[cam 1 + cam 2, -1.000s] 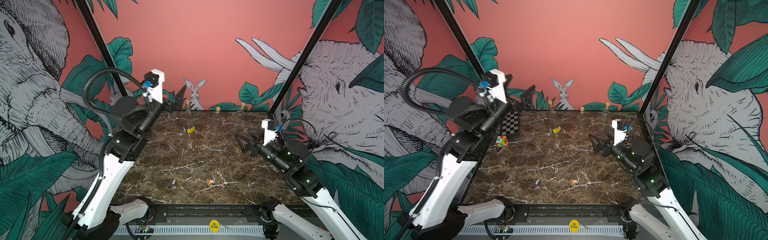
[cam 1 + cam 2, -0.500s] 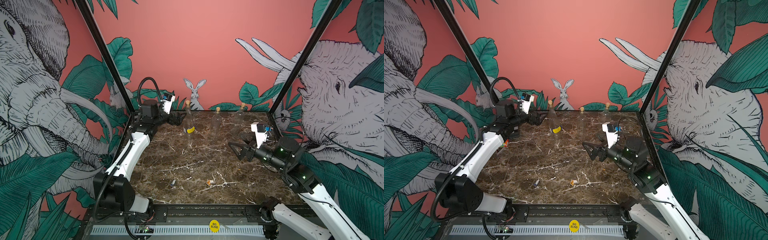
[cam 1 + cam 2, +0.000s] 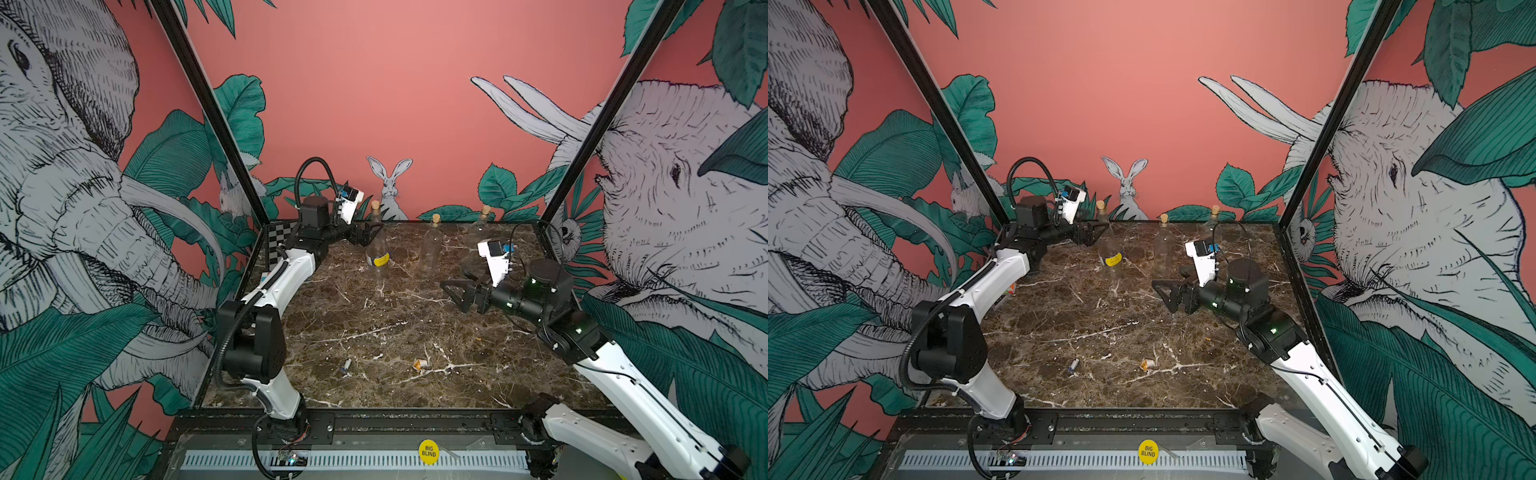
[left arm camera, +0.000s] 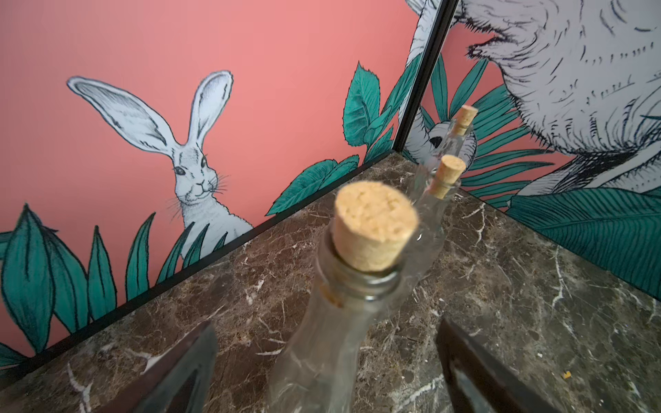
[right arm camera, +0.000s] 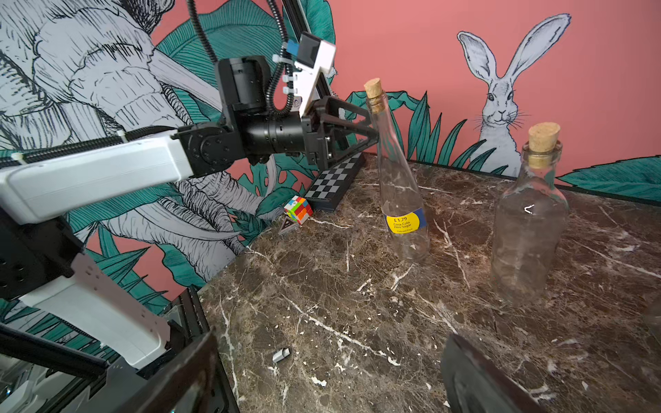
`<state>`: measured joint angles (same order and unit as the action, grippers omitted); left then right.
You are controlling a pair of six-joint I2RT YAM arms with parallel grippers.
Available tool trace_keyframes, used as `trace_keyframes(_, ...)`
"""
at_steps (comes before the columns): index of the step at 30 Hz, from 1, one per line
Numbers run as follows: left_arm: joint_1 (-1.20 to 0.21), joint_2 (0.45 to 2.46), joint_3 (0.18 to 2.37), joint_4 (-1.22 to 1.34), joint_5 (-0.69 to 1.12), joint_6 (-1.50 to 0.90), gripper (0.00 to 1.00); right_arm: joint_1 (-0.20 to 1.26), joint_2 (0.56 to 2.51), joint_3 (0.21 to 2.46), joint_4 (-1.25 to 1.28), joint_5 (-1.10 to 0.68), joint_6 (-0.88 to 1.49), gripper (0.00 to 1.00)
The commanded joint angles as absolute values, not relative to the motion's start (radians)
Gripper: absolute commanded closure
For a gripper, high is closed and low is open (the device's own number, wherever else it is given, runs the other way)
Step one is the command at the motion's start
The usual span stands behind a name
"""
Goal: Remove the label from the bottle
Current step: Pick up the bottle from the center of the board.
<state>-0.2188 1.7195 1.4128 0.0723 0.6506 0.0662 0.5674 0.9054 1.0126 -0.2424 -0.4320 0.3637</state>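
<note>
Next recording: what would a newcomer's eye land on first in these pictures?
The yellow price label on the tall corked glass bottle, at the back of the marble table, draws the eye first. The open left pincer reaches its neck, while the open right pincer hangs above mid-table. An unlabelled corked bottle stands next to the labelled one.

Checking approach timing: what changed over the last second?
The left gripper swung down from high up to the neck of the labelled bottle, fingers open on either side, nothing gripped. The right gripper, open, edged inward over the marble table. All the bottles, including the two plain bottles, and the scraps stayed put.
</note>
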Motion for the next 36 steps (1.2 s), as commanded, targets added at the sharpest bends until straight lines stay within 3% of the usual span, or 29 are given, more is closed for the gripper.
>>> trace_keyframes(1,-0.214,1.739,1.463,0.140,0.677,0.086,0.05,0.565,0.918,1.023,-0.189,-0.450,0.369,0.05)
trace_keyframes(10,-0.227,1.826,1.483,0.258,0.742,0.025,0.07,0.565,0.965,1.029,-0.186,-0.452,0.374,0.06)
trace_keyframes(24,-0.252,1.894,1.473,0.295,0.761,0.017,0.18,0.565,1.014,1.052,-0.198,-0.446,0.385,0.07)
trace_keyframes(31,-0.255,1.905,1.458,0.322,0.770,-0.010,0.41,0.565,1.019,1.065,-0.222,-0.429,0.384,0.07)
trace_keyframes(36,-0.254,1.893,1.433,0.338,0.766,-0.023,0.67,0.565,1.020,1.069,-0.228,-0.411,0.386,0.08)
